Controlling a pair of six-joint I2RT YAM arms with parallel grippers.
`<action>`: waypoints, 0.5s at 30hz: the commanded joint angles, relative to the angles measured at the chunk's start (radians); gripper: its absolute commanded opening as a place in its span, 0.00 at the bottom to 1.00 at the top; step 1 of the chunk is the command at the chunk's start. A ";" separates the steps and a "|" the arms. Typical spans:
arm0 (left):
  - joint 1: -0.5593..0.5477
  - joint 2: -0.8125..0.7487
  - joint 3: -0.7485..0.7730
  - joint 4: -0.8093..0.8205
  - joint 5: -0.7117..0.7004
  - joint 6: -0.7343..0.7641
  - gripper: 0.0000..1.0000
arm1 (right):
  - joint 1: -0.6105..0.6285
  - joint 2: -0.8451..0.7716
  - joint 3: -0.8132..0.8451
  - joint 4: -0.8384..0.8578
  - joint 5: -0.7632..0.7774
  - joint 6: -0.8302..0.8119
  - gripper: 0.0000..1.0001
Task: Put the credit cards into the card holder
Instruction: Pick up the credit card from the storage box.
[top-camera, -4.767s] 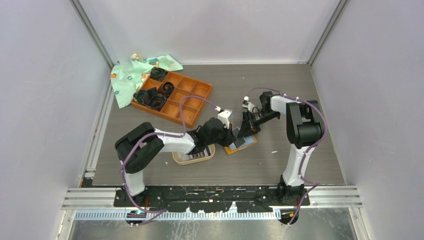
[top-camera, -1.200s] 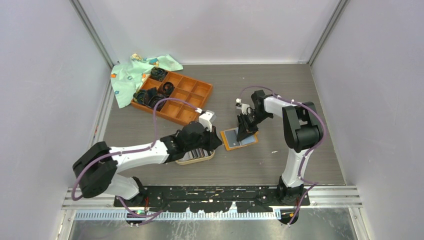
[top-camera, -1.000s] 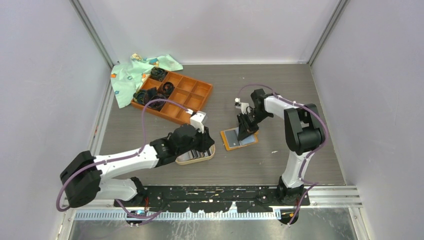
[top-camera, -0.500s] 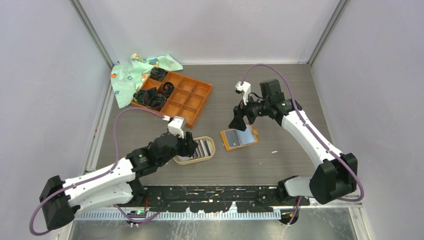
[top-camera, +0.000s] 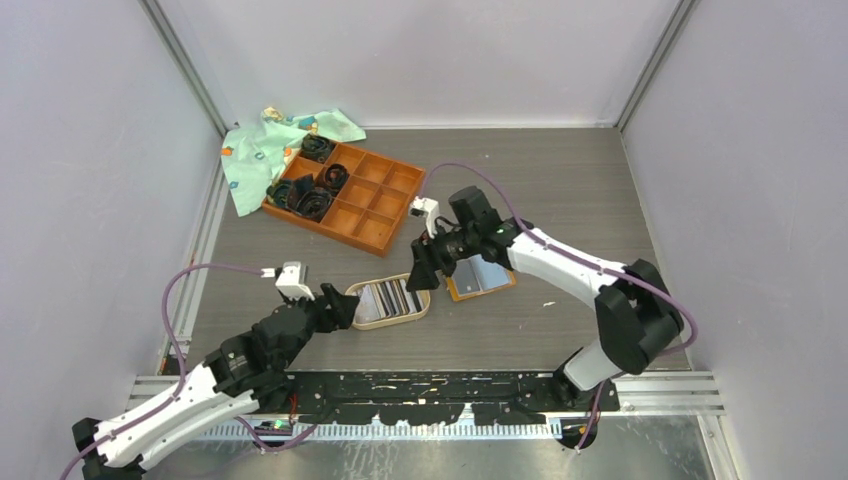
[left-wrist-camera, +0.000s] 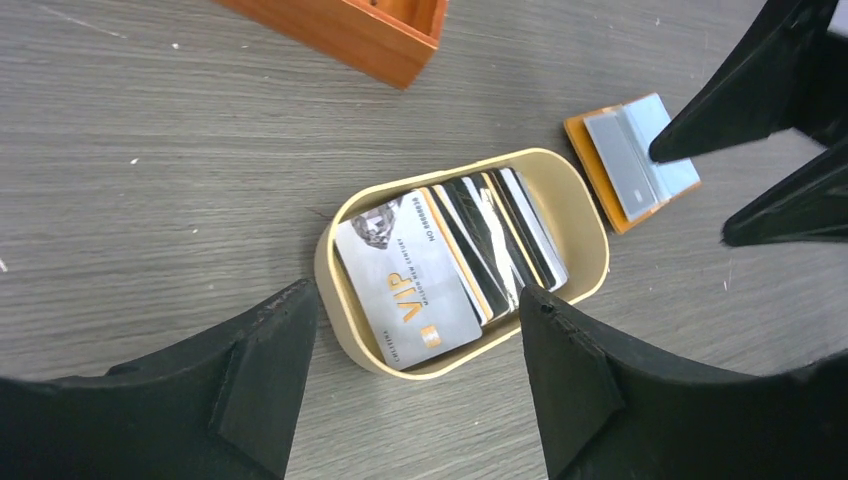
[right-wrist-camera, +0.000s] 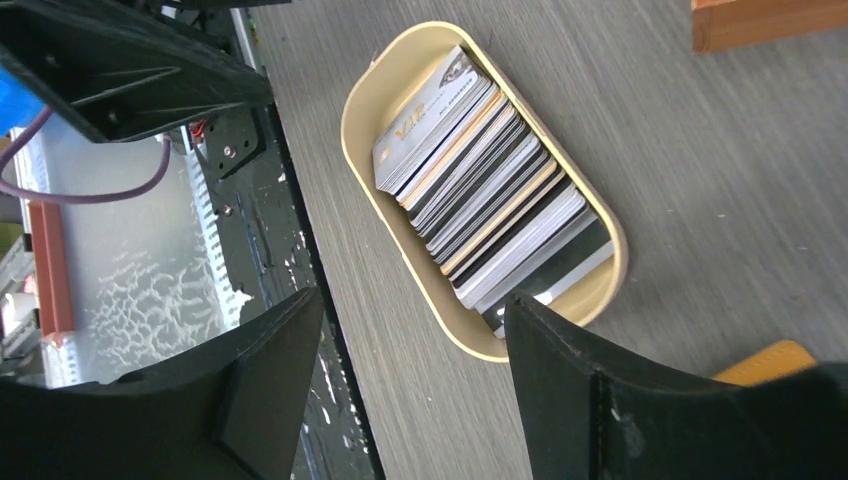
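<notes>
Oval dish (left-wrist-camera: 575, 215) sits at centre frame in the top view, long axis left to right with the right end slightly raised. It holds the cards (left-wrist-camera: 470, 255), overlapped in a leaning row along its length, a silver one marked VIP foremost at the left end. The holder (left-wrist-camera: 625, 165) lies open and flat on the surface (top-camera: 560, 190) just right of the dish and apart from it, grey pockets up, long axis parallel to the dish. The tray (top-camera: 385, 205) at upper left carries black items (top-camera: 312, 195) in its left compartments; the right ones are bare. A cloth (top-camera: 270, 150) lies behind it, its corner under the tray. The left fingers (left-wrist-camera: 260, 370) are spread apart by the dish's left end, gripping nothing. The right fingers (right-wrist-camera: 570, 390) are spread apart over its right end, gripping nothing; that arm overhangs the holder's left part in the top view.
</notes>
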 joint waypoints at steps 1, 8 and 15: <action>0.007 -0.047 -0.007 -0.065 -0.103 -0.059 0.73 | 0.067 0.068 0.021 0.128 0.085 0.165 0.71; 0.007 0.077 0.018 -0.058 -0.110 -0.088 0.69 | 0.131 0.173 0.025 0.171 0.257 0.331 0.70; 0.007 0.206 0.023 -0.005 -0.097 -0.112 0.66 | 0.153 0.205 0.033 0.160 0.396 0.414 0.69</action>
